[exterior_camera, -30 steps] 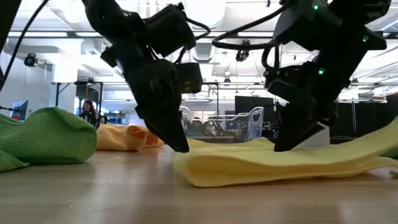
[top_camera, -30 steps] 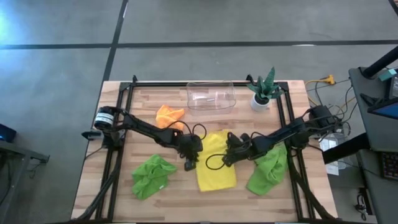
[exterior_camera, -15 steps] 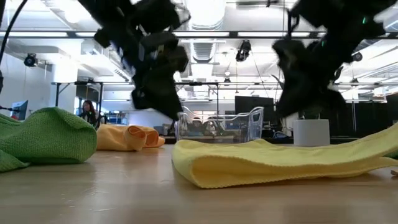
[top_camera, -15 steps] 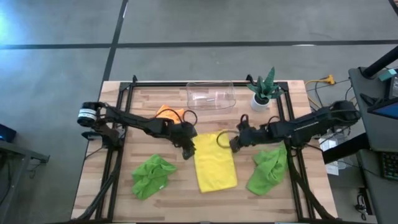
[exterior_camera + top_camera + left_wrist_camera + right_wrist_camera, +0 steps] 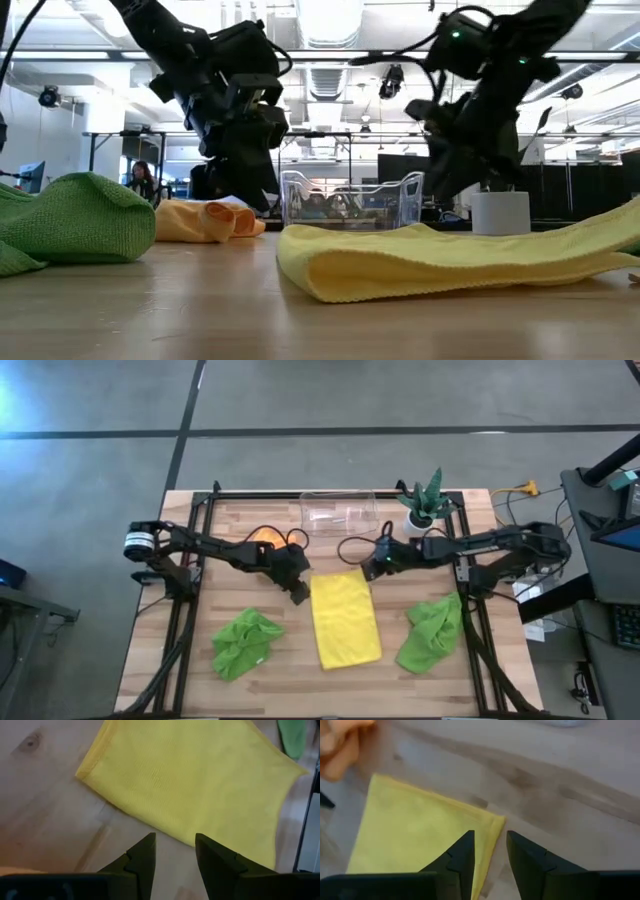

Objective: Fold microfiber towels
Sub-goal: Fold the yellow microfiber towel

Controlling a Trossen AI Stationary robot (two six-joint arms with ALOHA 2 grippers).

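**Loose fold, nothing pinning it**

At the centre of the high view, the folded bright yellow microfiber towel [image 5: 346,616] lies flat on the pale wooden table [image 5: 200,660]. The left gripper [image 5: 297,592] hangs just off its upper left corner, and the right gripper [image 5: 377,566] just off its upper right. Two crumpled lime green towels [image 5: 245,642] [image 5: 430,633] wait lower left and lower right, and the orange towel [image 5: 262,538] sits upper left.

Across the low view, the yellow fold bulges at its near edge. It could spring open, since neither gripper touches it.

Through the left wrist view, narrow empty fingers [image 5: 142,862] hover by the towel's edge; a low pass could snag it.

Through the right wrist view, narrow empty fingers [image 5: 464,855] point at the towel's corner, with the same risk.
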